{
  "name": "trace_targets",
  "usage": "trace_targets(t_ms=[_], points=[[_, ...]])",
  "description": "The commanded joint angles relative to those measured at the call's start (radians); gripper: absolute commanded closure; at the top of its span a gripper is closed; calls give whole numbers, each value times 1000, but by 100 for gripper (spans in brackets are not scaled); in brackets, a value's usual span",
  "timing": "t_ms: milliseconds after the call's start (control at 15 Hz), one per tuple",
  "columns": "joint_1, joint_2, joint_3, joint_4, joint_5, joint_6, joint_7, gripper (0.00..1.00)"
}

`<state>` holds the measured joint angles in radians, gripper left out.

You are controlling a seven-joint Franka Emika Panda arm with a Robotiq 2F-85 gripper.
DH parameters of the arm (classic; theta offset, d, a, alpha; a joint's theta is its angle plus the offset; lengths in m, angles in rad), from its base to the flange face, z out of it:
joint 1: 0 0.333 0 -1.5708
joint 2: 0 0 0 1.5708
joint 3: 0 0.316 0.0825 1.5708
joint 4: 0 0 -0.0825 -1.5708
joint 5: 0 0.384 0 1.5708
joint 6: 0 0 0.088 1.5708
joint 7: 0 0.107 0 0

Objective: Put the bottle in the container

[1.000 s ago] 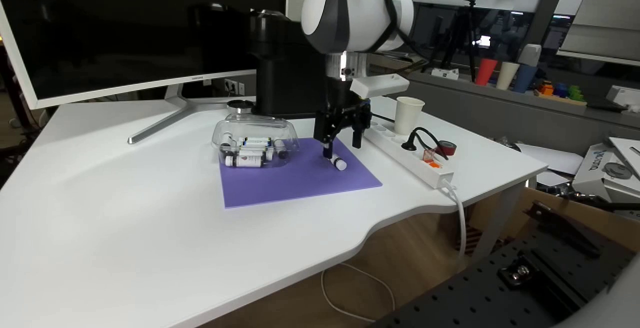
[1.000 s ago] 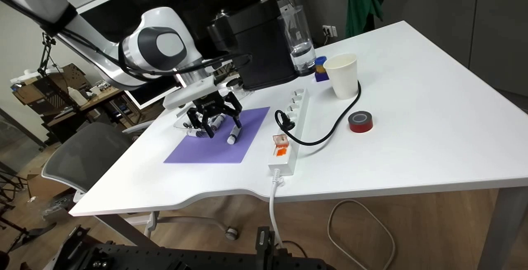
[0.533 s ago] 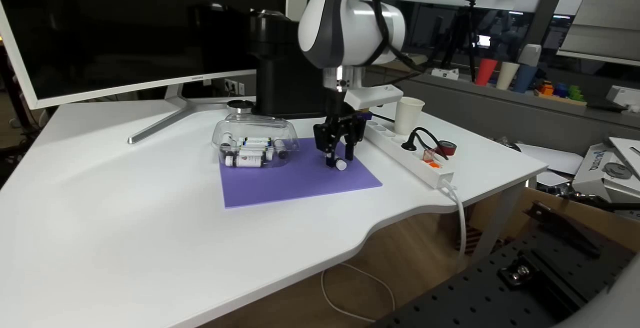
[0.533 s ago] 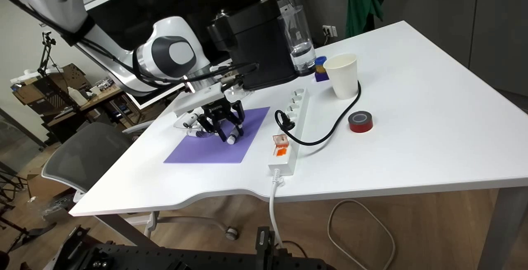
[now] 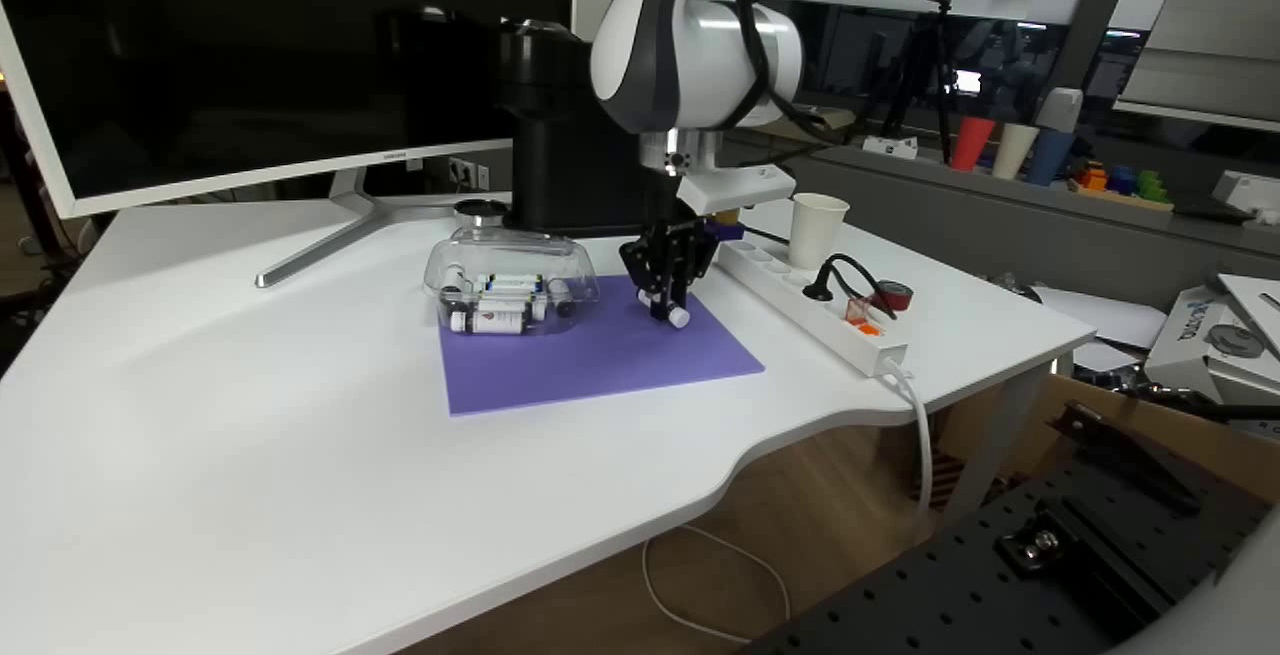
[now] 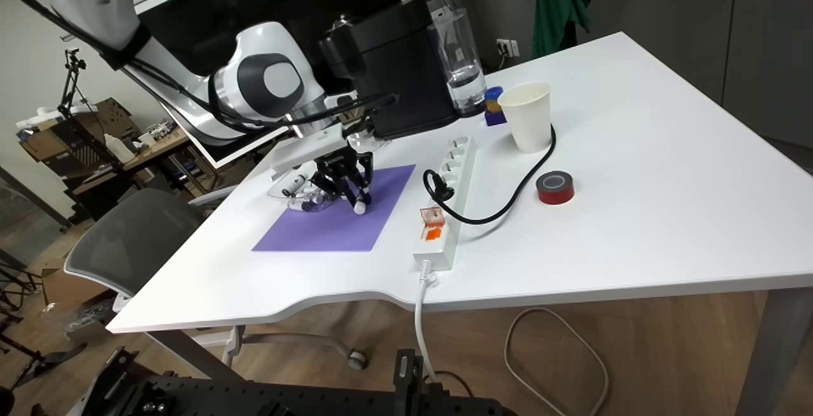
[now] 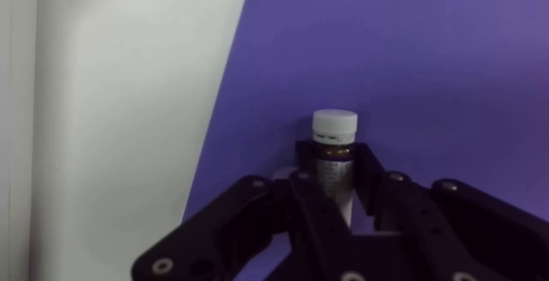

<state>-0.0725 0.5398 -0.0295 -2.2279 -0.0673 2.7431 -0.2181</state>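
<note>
I am pinching the bottle (image 7: 336, 171) in my pincer (image 7: 333, 147), the two fingers (image 7: 366, 169) pressing on its sides just below the white cap (image 7: 335, 122). In the wrist view the cap is projecting beyond the fingertips, the brown neck is showing beneath it, and the labelled body is running back between the fingers. In an exterior view the bottle is lying at a slant over the purple mat (image 5: 580, 375); whether it is touching the mat or hanging just above, I am finding impossible to tell. A small white shape (image 7: 283, 172) is showing beside one finger in the wrist view; the pincer is hiding most of it, so I am recording it as unidentified.

The container (image 5: 520, 253), a clear tub, is standing near the bottle and partly over the mat, and is holding several other small bottles (image 5: 495, 321). The bottle is sitting outside it.

A power strip (image 5: 795, 297) is lying on the white table (image 6: 635, 225) beside the mat, a black plug (image 6: 443, 192) sitting in it. A white cup (image 6: 527, 124) is standing near the strip, and a roll of red tape (image 6: 555, 194) is lying farther from the mat.
</note>
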Motion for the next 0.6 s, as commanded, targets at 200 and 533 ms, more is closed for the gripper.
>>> trace_targets(t_ms=[200, 533], points=[[2, -113, 47, -56, 9, 122, 15, 93], [49, -129, 84, -36, 4, 169, 30, 93]])
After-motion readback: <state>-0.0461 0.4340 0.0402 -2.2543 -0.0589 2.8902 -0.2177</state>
